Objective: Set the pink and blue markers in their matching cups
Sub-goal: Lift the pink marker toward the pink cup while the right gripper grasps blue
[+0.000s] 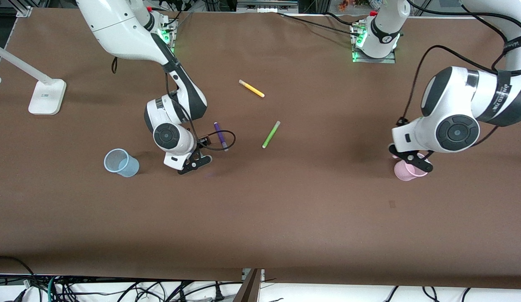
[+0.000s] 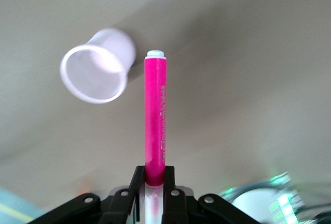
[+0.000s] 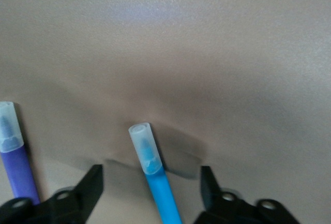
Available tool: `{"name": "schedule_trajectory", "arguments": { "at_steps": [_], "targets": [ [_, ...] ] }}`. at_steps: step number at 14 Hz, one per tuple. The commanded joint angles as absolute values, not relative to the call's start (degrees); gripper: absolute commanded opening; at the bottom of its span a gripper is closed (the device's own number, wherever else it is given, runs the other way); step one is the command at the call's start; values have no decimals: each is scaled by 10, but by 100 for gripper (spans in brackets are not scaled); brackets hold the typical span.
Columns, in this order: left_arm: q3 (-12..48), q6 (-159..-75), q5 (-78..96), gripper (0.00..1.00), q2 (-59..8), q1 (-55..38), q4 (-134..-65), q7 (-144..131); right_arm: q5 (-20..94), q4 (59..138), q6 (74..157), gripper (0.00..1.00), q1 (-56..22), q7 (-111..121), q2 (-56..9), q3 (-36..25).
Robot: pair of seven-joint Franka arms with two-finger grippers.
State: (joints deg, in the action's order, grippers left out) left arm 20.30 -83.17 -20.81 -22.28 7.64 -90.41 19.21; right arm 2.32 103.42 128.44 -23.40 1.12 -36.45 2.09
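Note:
My left gripper [image 1: 411,160] is shut on the pink marker [image 2: 155,115] and holds it upright in the air, just over and beside the pale pink cup [image 1: 407,171]. The cup also shows in the left wrist view [image 2: 95,74], off to one side of the marker's tip. My right gripper [image 1: 196,161] is low over the table, beside the pale blue cup [image 1: 121,162]. It is open [image 3: 151,175], with a finger on each side of the blue marker [image 3: 160,190], which lies on the table. The front view hides the blue marker under the gripper.
A dark purple pen [image 1: 221,136] lies next to my right gripper and also shows in the right wrist view [image 3: 18,169]. A lime green pen [image 1: 270,134] and a yellow pen [image 1: 251,88] lie mid-table. A white lamp base [image 1: 46,96] stands at the right arm's end.

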Motion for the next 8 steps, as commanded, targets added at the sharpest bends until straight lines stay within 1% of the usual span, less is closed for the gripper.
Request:
{"name": "schedule_trajectory", "arguments": {
  "at_steps": [1, 2, 4, 5, 7, 8],
  "targets": [
    [189, -795, -268, 0, -263, 77, -875, 280, 21, 1049, 1295, 41, -239, 11, -354, 17],
    [179, -793, -286, 0, -273, 76, -864, 306, 21, 1049, 1295, 36, -239, 11, -354, 18],
    [176, -792, -324, 0, -296, 76, -846, 332, 20, 1048, 1296, 10, -239, 11, -354, 17],
    [176, -790, -335, 0, -305, 76, -839, 336, 20, 1046, 1296, 0, -238, 11, -353, 17],
    [172, -789, -368, 0, -326, 76, -835, 358, 21, 1042, 1295, 0, -238, 11, -347, 17],
    [171, -791, -380, 0, -342, 77, -822, 363, 21, 1042, 1295, 0, -237, 12, -343, 16]
  ]
}}
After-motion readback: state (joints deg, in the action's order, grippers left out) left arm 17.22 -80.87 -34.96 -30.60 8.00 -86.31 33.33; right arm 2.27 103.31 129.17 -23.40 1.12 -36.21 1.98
